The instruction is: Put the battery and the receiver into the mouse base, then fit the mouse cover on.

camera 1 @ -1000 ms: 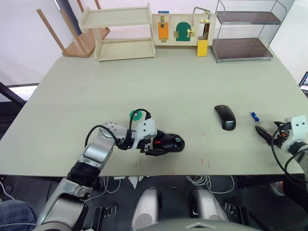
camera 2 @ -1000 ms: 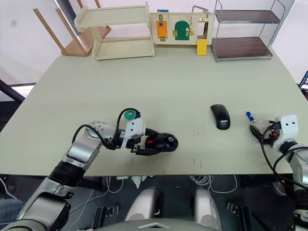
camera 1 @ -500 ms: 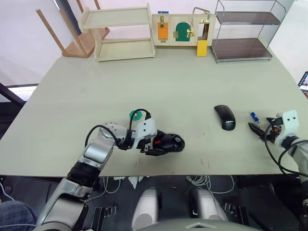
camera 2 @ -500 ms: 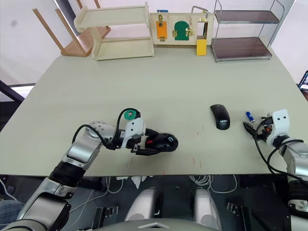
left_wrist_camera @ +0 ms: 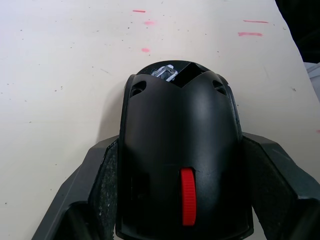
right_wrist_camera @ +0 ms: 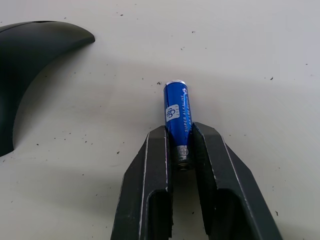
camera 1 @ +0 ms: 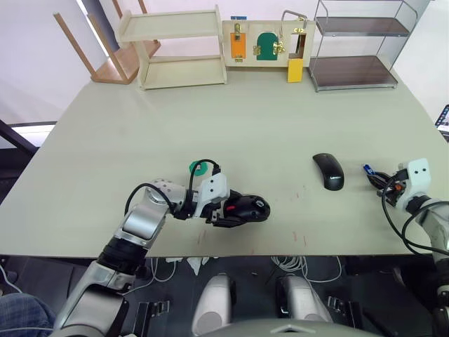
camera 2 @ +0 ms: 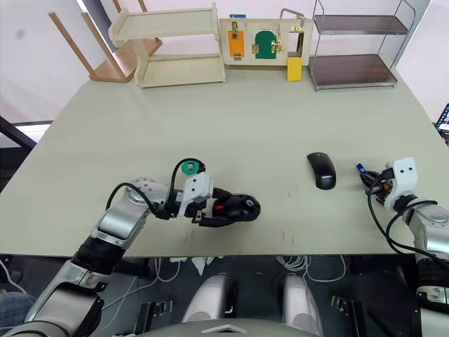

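Observation:
The mouse base (camera 1: 247, 208), a black open shell with a red wheel (left_wrist_camera: 187, 203), rests on the table near its front edge. My left gripper (camera 1: 235, 213) is shut on its sides, one finger (left_wrist_camera: 100, 190) on each flank. The mouse cover (camera 1: 328, 170), smooth and black, lies to the right of centre. Further right, the blue battery (right_wrist_camera: 176, 114) lies on the table, and my right gripper (right_wrist_camera: 179, 131) is shut on its silvery near end. In the head view, the battery (camera 1: 368, 168) pokes out ahead of the right gripper (camera 1: 381, 180). The receiver is hidden.
A flat green disc (camera 1: 197, 167) lies just behind my left wrist. At the table's far edge stand a wooden shelf (camera 1: 179, 49), a latch board (camera 1: 265, 41) and a wire rack (camera 1: 354, 45). Faint red marks (camera 1: 300, 193) dot the tabletop.
My right gripper has moved forward to the battery and closed on its end. The left gripper and the mouse base have not moved.

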### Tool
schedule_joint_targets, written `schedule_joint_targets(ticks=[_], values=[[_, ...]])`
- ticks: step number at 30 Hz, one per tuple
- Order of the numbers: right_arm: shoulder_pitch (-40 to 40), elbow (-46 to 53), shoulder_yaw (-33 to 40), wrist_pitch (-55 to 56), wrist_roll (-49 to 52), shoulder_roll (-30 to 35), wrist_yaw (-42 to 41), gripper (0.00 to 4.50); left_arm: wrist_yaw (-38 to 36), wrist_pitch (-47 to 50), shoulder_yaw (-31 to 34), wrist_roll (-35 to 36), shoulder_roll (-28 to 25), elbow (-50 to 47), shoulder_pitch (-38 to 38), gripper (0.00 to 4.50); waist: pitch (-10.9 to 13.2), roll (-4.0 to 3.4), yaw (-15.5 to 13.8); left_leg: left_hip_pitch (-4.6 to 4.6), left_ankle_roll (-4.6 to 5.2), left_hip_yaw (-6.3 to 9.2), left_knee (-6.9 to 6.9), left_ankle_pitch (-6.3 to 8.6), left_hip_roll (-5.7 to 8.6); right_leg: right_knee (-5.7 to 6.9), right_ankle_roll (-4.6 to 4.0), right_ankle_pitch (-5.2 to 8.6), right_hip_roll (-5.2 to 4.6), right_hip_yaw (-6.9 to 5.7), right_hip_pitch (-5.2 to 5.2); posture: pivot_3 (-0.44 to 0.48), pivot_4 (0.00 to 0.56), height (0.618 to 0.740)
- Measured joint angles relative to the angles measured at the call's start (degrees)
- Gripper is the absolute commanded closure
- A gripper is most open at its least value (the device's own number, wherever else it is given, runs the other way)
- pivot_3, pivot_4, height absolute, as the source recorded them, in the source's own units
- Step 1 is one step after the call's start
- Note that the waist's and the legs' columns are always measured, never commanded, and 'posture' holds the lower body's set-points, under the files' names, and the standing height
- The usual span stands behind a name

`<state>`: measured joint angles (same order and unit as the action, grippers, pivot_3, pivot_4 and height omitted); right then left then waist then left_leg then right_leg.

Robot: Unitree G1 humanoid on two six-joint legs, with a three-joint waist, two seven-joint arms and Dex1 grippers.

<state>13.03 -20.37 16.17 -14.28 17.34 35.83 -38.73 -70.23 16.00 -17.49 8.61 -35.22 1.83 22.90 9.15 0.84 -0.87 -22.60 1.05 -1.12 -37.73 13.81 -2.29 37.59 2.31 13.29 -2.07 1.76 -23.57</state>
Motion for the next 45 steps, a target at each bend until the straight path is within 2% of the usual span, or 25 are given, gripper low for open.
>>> schedule_joint_targets(ticks=[7, 11, 14, 19, 21, 24, 25, 29, 38, 45], values=[[-4.86, 4.29, 1.78, -0.84, 0.81, 2.26, 0.15, 4.41, 0.2, 0.1, -0.04, -0.01, 0.41, -0.08, -0.01, 1.59, 0.0, -0.02, -0.17, -0.08, 0.0, 0.04, -0.01, 0.0, 0.04, -0.06, 0.03, -0.01, -0.01, 0.02, -0.01, 0.0, 0.15, 0.74], [-12.05, 15.02, 3.32, -6.24, 5.5, 4.86, -4.4, 4.41, 0.28, 0.22, 0.1, 0.0, 0.47, -0.08, -0.06, 1.59, -0.04, -0.1, -0.05, -0.06, 0.0, 0.05, -0.02, 0.0, 0.04, -0.05, 0.04, 0.0, -0.01, 0.04, -0.01, 0.0, 0.15, 0.74], [-14.3, 23.15, 3.52, -12.03, 10.26, 6.17, -6.85, 4.41, 0.34, 0.46, 0.13, 0.0, 0.6, -0.11, -0.05, 1.59, -0.06, -0.14, -0.03, -0.06, 0.01, 0.06, -0.02, 0.0, 0.04, -0.05, 0.05, 0.0, 0.0, 0.04, -0.01, 0.0, 0.15, 0.74], [-14.43, 32.38, 3.68, -19.53, 16.92, 6.86, -8.03, 4.41, 0.41, 0.61, 0.09, 0.0, 0.75, -0.08, -0.06, 1.59, -0.06, -0.14, -0.13, -0.14, 0.01, 0.1, -0.03, 0.0, 0.04, -0.14, 0.05, 0.0, -0.01, 0.0, -0.02, 0.0, 0.15, 0.74], [-13.48, 39.11, 2.74, -25.02, 22.21, 7.31, -8.15, 4.41, 0.5, 0.66, 0.1, -0.01, 0.83, -0.05, -0.04, 1.59, -0.06, -0.13, -0.11, -0.16, 0.01, 0.14, -0.03, 0.0, 0.04, -0.17, 0.06, 0.0, -0.01, -0.03, -0.02, 0.0, 0.15, 0.74], [-11.86, 42.95, 2.11, -29.05, 26.41, 7.25, -7.42, 4.41, 0.57, 0.69, 0.06, 0.0, 0.94, -0.07, -0.04, 1.59, -0.05, -0.12, -0.17, -0.19, 0.01, 0.18, -0.03, 0.0, 0.04, -0.22, 0.06, 0.0, -0.01, -0.05, -0.02, 0.0, 0.15, 0.74], [-11.45, 45.99, 1.28, -31.92, 29.49, 7.16, -6.75, 4.41, 0.57, 0.69, 0.05, 0.0, 0.95, -0.08, -0.04, 1.59, -0.05, -0.12, -0.17, -0.23, 0.0, 0.21, -0.03, 0.0, 0.04, -0.25, 0.06, 0.0, -0.01, -0.08, -0.02, 0.0, 0.15, 0.74], [-12.45, 52.6, -4.15, -34.42, 30.14, 7.84, -5.81, 4.41, 0.72, 0.7, 0.11, -0.01, 1.06, -0.01, -0.04, 1.59, -0.05, -0.12, -0.16, -0.24, 0.0, 0.25, -0.03, 0.0, 0.03, -0.26, 0.06, 0.0, -0.03, -0.12, -0.02, 0.0, 0.15, 0.74], [-9.48, 53.76, -13.15, -36.0, 25.52, 7.45, -0.54, 4.41, 0.84, 0.65, 0.08, -0.01, 1.21, 0.12, 0.02, 1.59, -0.05, -0.12, -0.16, -0.27, 0.0, 0.26, -0.03, 0.0, 0.04, -0.32, 0.06, 0.0, -0.05, -0.14, -0.02, 0.0, 0.15, 0.74], [-6.91, 53.95, -15.68, -39.14, 25.12, 5.71, 2.87, 4.41, 0.83, 0.57, 0.05, -0.01, 1.24, 0.22, 0.11, 1.59, -0.05, -0.11, -0.15, -0.29, 0.0, 0.29, -0.03, 0.0, 0.04, -0.36, 0.06, 0.0, -0.05, -0.15, -0.02, 0.0, 0.15, 0.74]])
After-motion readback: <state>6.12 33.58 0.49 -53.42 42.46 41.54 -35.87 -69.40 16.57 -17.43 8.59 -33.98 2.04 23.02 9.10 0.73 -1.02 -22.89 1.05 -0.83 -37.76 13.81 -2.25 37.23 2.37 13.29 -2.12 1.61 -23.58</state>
